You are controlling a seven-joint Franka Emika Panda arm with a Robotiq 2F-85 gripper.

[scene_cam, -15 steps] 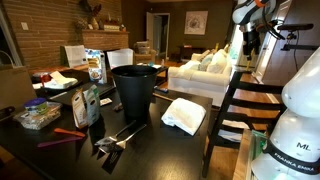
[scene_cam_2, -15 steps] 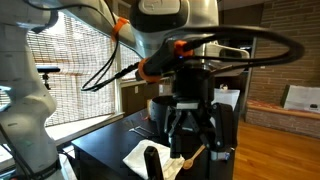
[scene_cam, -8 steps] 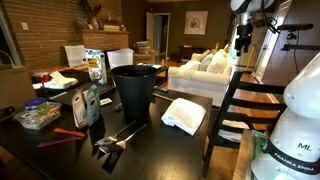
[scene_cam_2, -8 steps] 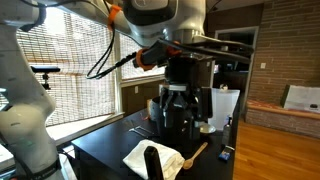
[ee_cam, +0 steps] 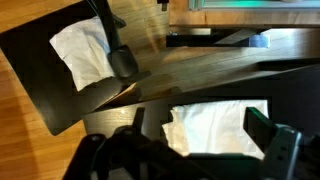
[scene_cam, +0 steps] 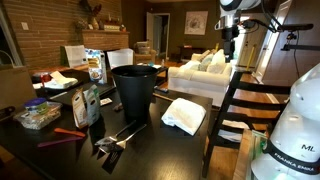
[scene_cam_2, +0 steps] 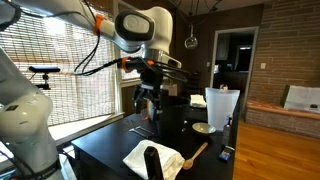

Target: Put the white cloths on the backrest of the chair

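One white cloth (scene_cam: 183, 114) lies folded on the dark table (scene_cam: 150, 145) beside the black bin; it also shows in the other exterior view (scene_cam_2: 140, 155) and in the wrist view (ee_cam: 85, 52). A second white cloth (ee_cam: 215, 130) lies lower down, seemingly on the seat of the dark wooden chair (scene_cam: 243, 97). My gripper (scene_cam: 230, 40) hangs high above the table's edge, open and empty. In the wrist view its fingers (ee_cam: 200, 128) frame the first cloth from far above. It also shows in an exterior view (scene_cam_2: 150, 100).
A tall black bin (scene_cam: 135, 88) stands mid-table. Snack bags, boxes and utensils (scene_cam: 90, 105) crowd the table's far side. A wooden spoon (scene_cam_2: 195, 152) lies near the cloth. White sofa (scene_cam: 200, 72) stands behind. Wooden floor (ee_cam: 180, 70) lies between table and chair.
The arm has swung the gripper sideways, from over the chair's outer side toward the table. It stays high, open and empty. The cloths have not moved.
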